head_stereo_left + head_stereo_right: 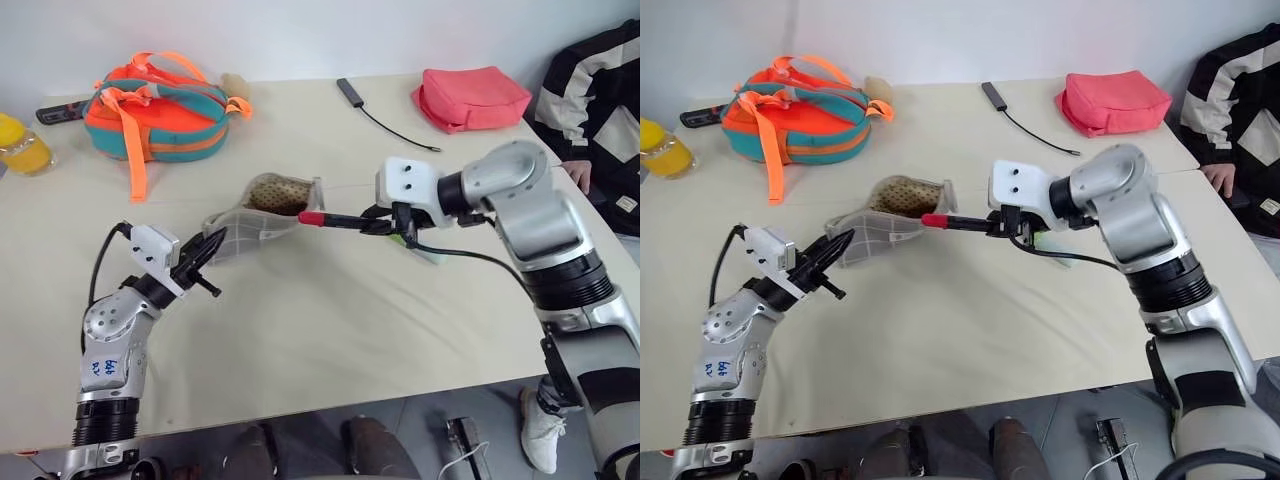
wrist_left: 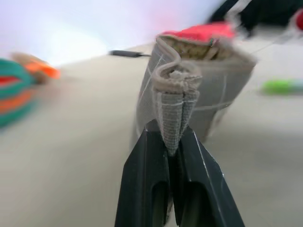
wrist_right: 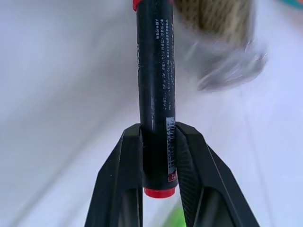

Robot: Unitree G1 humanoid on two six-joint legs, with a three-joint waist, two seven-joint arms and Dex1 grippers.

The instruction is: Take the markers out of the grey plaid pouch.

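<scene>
The grey plaid pouch (image 1: 243, 222) lies mid-table, lifted at one end, its mouth open to show the beige lining (image 1: 278, 194). My left gripper (image 1: 207, 250) is shut on the pouch's near corner, and the pinched fabric (image 2: 173, 113) shows between its fingers. My right gripper (image 1: 388, 224) is shut on a marker (image 1: 338, 221) with a dark barrel and a red end. The marker is held level, with its red tip just outside the pouch's mouth. A light green marker (image 2: 279, 86) lies on the table under the right hand.
An orange-and-teal strapped bag (image 1: 160, 112) sits at the back left, with a yellow object (image 1: 22, 145) at the left edge. A black cable with a dongle (image 1: 352, 92) and a coral-red pouch (image 1: 470, 97) lie at the back right. A person's sleeve (image 1: 590, 95) is at the right edge.
</scene>
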